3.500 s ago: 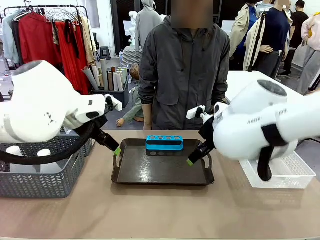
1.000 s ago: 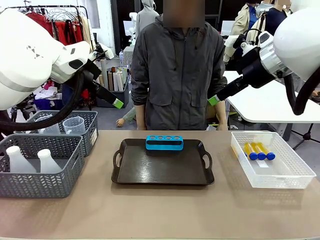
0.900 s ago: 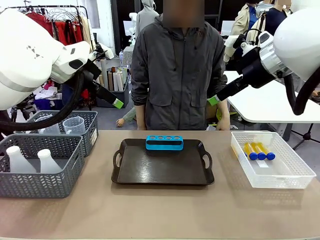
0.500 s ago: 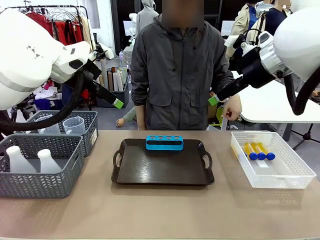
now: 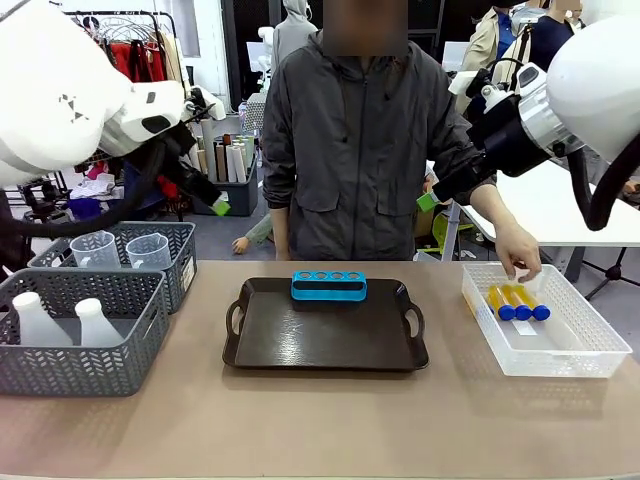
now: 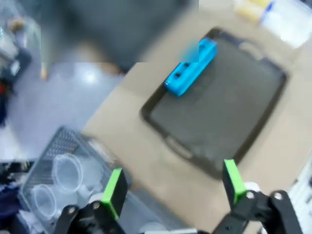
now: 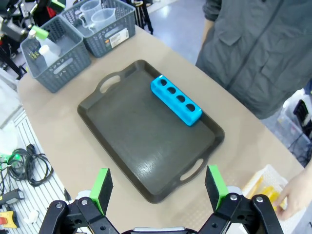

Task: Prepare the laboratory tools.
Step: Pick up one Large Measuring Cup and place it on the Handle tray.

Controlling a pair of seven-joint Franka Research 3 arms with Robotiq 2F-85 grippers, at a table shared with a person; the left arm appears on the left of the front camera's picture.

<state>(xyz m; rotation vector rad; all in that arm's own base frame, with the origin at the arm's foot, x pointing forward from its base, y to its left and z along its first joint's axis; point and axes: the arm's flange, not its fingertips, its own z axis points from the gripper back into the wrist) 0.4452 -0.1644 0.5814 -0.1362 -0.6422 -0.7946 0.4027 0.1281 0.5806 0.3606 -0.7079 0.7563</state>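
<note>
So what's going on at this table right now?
The person's hand reaches into the clear bin at the yellow-filled tubes. The blue tube rack sits on the black tray with its holes empty. Both arms are raised above the table: the left gripper and the right gripper are open and hold nothing. The measuring cups and flasks sit in the grey baskets.

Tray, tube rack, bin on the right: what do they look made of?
Tray: dark brown, likely moulded plastic; semi-gloss, with a soft light sheen on its floor.
Tube rack: bright blue, probably plastic; smooth, uniform colour.
Bin: translucent white plastic, it seems; thin latticed walls.
</note>
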